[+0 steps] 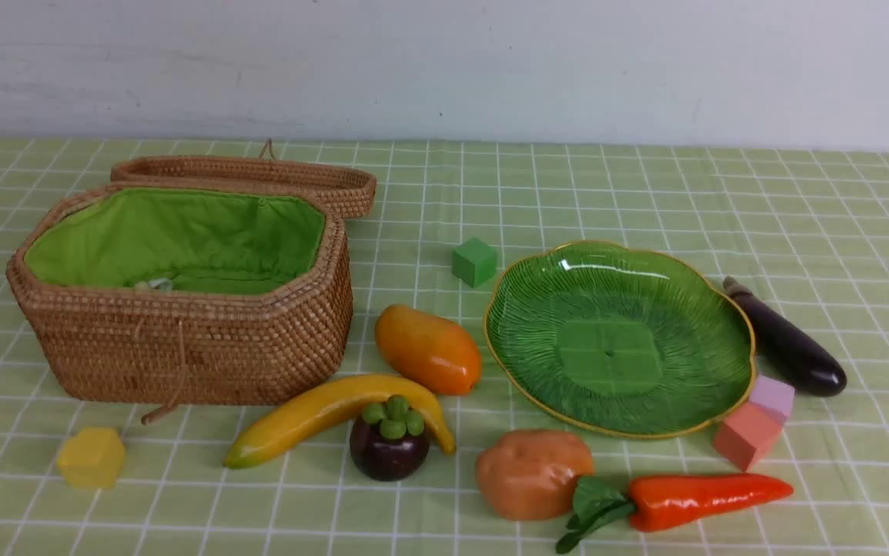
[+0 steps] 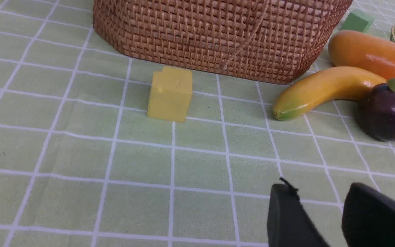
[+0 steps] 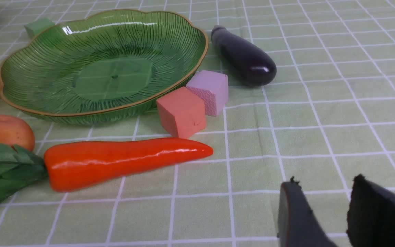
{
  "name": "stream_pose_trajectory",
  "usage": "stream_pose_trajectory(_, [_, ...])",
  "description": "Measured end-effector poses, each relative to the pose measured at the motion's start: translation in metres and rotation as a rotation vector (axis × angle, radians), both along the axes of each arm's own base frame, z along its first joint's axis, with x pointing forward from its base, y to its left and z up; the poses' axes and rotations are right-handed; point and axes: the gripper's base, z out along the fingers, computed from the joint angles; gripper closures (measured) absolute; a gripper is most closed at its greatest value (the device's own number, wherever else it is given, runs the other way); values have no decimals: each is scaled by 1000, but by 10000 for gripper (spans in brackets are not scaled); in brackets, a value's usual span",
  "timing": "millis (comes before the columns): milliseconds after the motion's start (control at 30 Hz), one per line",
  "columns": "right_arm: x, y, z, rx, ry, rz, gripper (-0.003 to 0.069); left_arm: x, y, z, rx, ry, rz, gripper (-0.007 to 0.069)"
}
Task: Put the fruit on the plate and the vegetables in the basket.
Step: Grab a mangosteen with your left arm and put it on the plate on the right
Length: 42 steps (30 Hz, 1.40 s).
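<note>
The open wicker basket (image 1: 181,340) stands at the left and the green plate (image 1: 618,340) at the right; both hold none of the produce. Between them lie the mango (image 1: 429,349), banana (image 1: 328,413) and mangosteen (image 1: 388,444). Potato (image 1: 531,472) and carrot (image 1: 703,500) lie in front of the plate, and the eggplant (image 1: 788,344) lies to its right. My left gripper (image 2: 321,187) hovers open over bare cloth, short of the banana (image 2: 321,91). My right gripper (image 3: 325,180) is open and empty too, beside the carrot (image 3: 125,161) tip. Neither arm shows in the front view.
Blocks lie about: yellow (image 1: 91,457) in front of the basket, green (image 1: 474,261) behind the plate, salmon (image 1: 745,435) and pink (image 1: 773,396) touching the plate's right rim. The basket lid (image 1: 259,176) lies open behind it. A white wall ends the table.
</note>
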Motion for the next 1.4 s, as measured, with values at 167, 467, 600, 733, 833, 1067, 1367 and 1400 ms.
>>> stream_pose_trajectory(167, [0, 0, 0, 0, 0, 0, 419, 0, 0, 0, 0, 0, 0, 386])
stream_pose_trajectory(467, [0, 0, 0, 0, 0, 0, 419, 0, 0, 0, 0, 0, 0, 386])
stream_pose_trajectory(600, [0, 0, 0, 0, 0, 0, 419, 0, 0, 0, 0, 0, 0, 386])
stream_pose_trajectory(733, [0, 0, 0, 0, 0, 0, 419, 0, 0, 0, 0, 0, 0, 386])
stream_pose_trajectory(833, [0, 0, 0, 0, 0, 0, 419, 0, 0, 0, 0, 0, 0, 386])
stream_pose_trajectory(1067, [0, 0, 0, 0, 0, 0, 419, 0, 0, 1, -2, -7, 1, 386])
stream_pose_trajectory(1367, [0, 0, 0, 0, 0, 0, 419, 3, -4, 19, -500, -123, 59, 386])
stream_pose_trajectory(1400, [0, 0, 0, 0, 0, 0, 419, 4, -3, 22, -555, -143, 70, 386])
